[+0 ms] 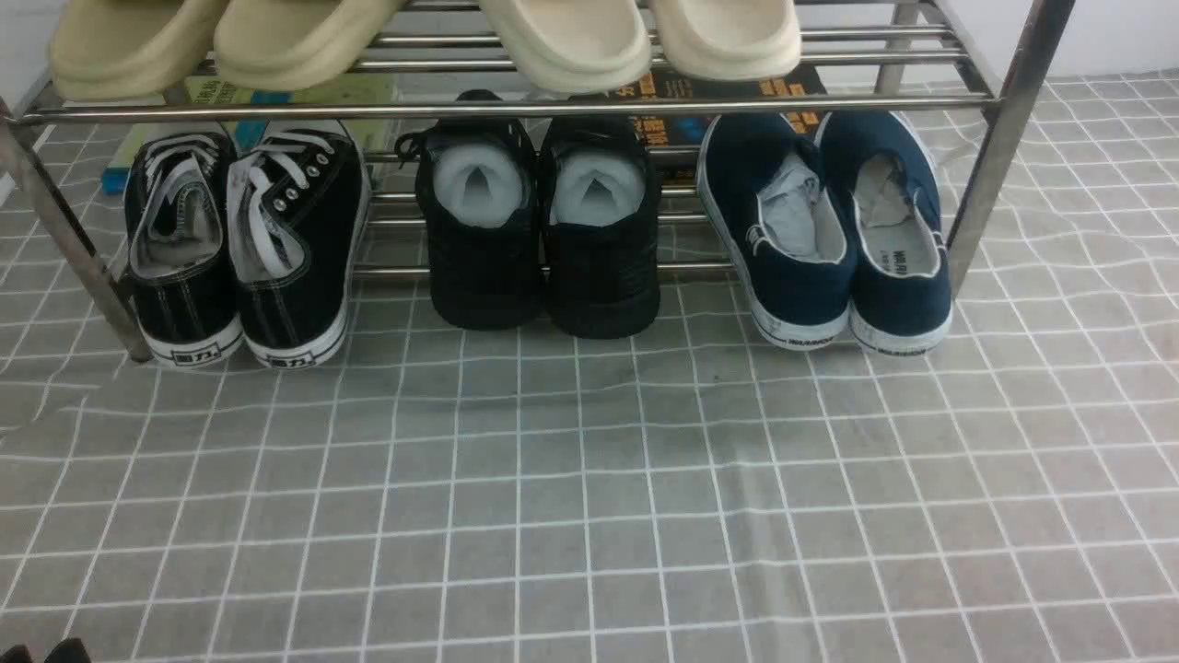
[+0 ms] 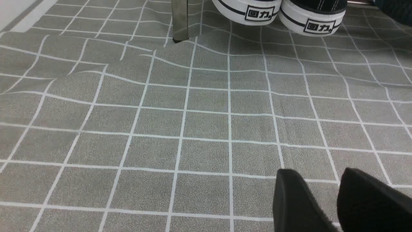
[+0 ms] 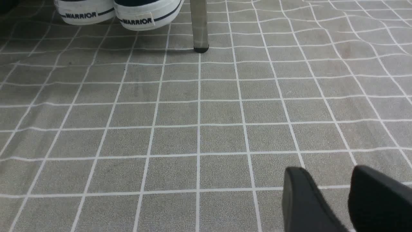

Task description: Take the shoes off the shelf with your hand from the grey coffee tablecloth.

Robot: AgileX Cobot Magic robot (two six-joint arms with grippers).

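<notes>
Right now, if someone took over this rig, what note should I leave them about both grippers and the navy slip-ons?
Left gripper: open, empty, over the grey white-gridded tablecloth.
Right gripper: open, empty, over the same cloth, facing the heels of the navy pair.
Navy blue canvas slip-on shoes: right end of the shiny steel-tube shoe rack, lower tier, heels toward the robot.
Done: nothing; neither gripper touches a shoe.
Left: grasp the navy pair and take it off the rack.

The shoes (image 1: 824, 239) are navy blue with white sole edging; the tablecloth (image 1: 589, 497) is grey-brown with a grid of thin white lines.
</notes>
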